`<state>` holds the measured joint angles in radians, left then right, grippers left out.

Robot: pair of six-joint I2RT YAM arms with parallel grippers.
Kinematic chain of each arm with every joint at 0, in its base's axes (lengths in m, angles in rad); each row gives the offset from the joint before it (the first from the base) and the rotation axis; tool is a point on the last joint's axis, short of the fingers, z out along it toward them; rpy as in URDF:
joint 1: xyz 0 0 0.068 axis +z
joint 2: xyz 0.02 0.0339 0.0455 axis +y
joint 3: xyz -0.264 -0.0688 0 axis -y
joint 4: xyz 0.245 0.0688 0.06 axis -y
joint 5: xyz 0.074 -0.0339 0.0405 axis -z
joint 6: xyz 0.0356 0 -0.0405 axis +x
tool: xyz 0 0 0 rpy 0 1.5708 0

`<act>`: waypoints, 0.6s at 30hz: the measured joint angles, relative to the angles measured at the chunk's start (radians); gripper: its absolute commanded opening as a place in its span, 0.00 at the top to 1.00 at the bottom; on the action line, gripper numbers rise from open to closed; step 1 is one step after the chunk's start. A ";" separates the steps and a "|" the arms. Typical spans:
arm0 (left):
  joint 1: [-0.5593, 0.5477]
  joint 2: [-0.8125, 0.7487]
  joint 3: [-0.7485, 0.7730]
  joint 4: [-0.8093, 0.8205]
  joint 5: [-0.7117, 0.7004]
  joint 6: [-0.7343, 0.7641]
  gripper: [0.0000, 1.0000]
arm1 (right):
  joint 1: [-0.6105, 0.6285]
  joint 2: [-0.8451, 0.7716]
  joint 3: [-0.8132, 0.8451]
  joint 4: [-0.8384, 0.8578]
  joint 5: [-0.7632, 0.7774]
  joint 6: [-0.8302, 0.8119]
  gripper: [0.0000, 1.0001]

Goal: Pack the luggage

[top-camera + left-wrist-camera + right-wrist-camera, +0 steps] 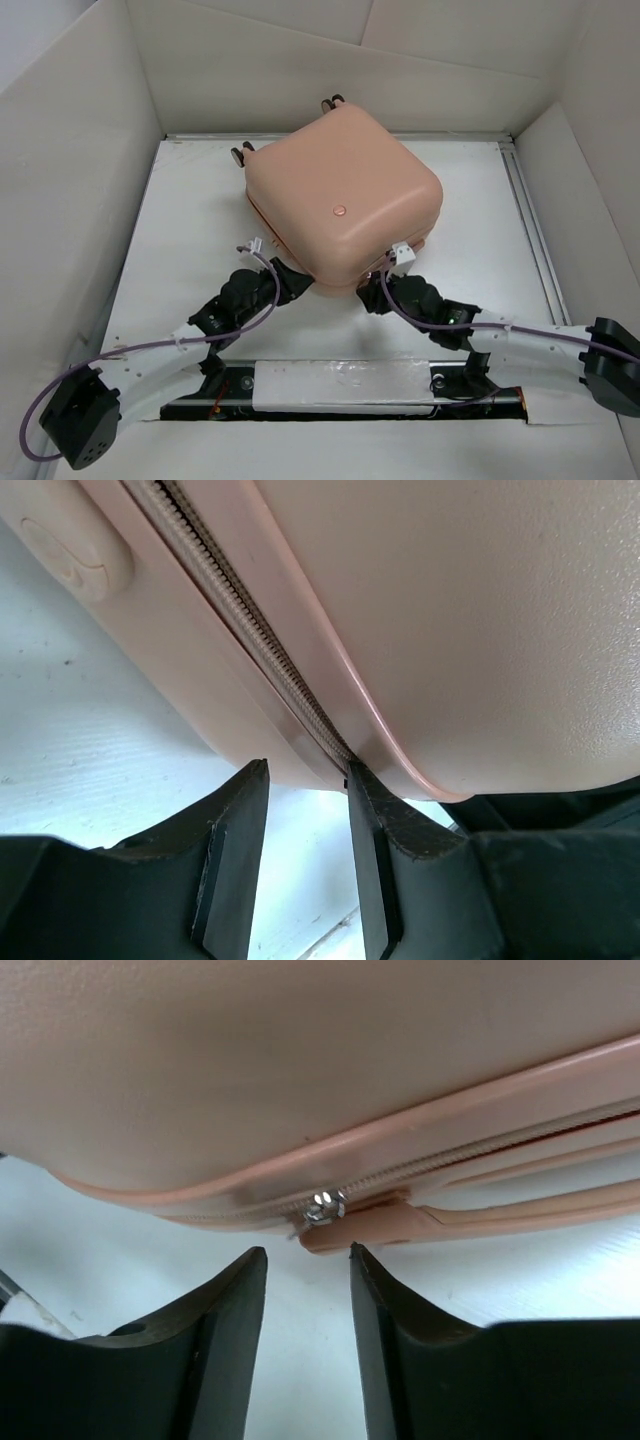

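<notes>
The luggage (340,190) is a peach-pink hard-shell suitcase lying flat and closed on the white table, its wheels (240,153) at the far left. My left gripper (291,284) is open and empty at its near-left corner. In the left wrist view the gripper (305,772) sits under the shell (450,610), and its right fingertip (362,780) touches the zipper seam (240,610). My right gripper (373,292) is open and empty at the near corner. In the right wrist view the gripper (306,1253) sits just below the silver zipper slider (325,1207) and the pink carry handle (365,1228).
White cardboard walls (70,190) enclose the table on the left, back and right. A metal rail (527,220) runs along the right side. A white taped strip (345,385) over a black slot lies at the near edge between the arm bases.
</notes>
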<state>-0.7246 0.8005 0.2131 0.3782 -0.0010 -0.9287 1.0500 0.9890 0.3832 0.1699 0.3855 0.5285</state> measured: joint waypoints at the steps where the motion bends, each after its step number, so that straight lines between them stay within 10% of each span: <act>1: 0.000 0.015 0.006 0.006 0.003 0.005 0.70 | -0.010 0.013 0.000 0.012 -0.011 -0.008 0.58; 6: 0.001 0.075 0.031 0.055 0.013 0.015 0.76 | -0.037 0.050 0.000 0.083 -0.055 -0.050 0.64; 11: 0.002 0.082 0.032 0.077 0.015 0.020 0.80 | -0.036 0.063 0.001 0.140 -0.084 -0.084 0.47; 18: 0.008 0.098 0.032 0.101 0.016 0.024 0.84 | -0.036 0.112 0.013 0.153 -0.033 -0.137 0.84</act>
<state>-0.7170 0.8982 0.2455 0.4789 0.0147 -0.9047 1.0142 1.1011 0.3965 0.3233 0.3527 0.3912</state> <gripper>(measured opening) 0.165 0.231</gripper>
